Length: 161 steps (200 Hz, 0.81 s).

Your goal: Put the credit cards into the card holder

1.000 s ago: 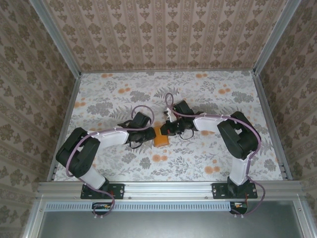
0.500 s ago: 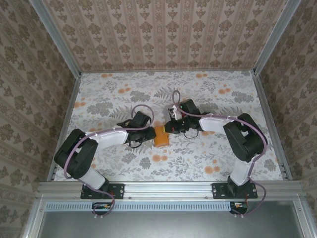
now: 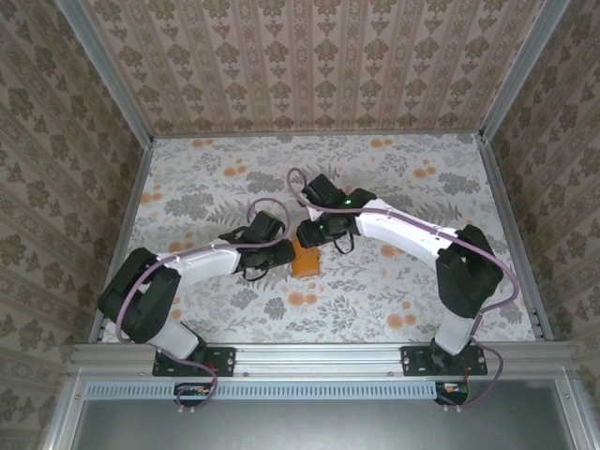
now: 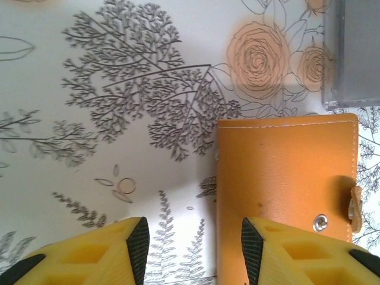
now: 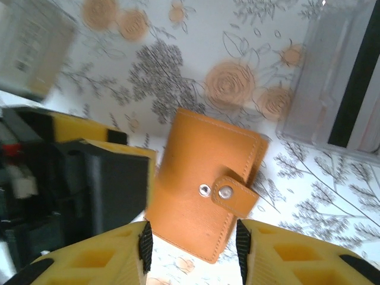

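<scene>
- Card holder folded closed, flat on table, between both arms; strap seemingly unsnapped.
- Left gripper and right gripper part open, gripping nothing.
- Cards inside or not: cannot tell; probably only fastening left.

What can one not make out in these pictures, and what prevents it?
1. Inside of the card holder: it is folded shut in both wrist views, and its cover hides whether cards are in it.
2. Grey box: left wrist view, cut off by the top and right edges.
3. Pale object: right wrist view, blurred and cut off by the left edge.
</scene>
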Tool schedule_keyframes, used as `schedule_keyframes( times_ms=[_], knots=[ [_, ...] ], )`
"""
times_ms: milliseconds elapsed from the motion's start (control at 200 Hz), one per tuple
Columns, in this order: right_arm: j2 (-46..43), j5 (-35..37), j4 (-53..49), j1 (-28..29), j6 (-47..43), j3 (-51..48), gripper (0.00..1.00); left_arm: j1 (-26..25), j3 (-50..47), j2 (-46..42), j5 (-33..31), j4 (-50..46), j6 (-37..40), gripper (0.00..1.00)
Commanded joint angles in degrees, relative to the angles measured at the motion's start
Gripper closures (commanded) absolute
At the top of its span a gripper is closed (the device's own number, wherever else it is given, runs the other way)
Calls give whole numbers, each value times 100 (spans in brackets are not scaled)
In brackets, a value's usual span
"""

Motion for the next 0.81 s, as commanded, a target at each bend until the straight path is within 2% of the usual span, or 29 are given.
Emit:
schedule_keyframes(
  times_ms=[0, 155, 390, 800],
  knots=[
    [558, 1034, -1225, 220, -179, 453, 57, 211, -163, -340, -111, -134, -40, 51],
    [1004, 1308, -1450, 370, -194, 855, 58, 485, -369, -597, -22, -154, 48, 50],
    [1256, 1331, -1507, 465, -188, 1112, 60, 813, -652, -886, 67, -147, 136, 50],
    [1744, 1269, -1647, 564, -185, 1588, 65, 916, -745, -932, 151, -110, 205, 50]
  ],
)
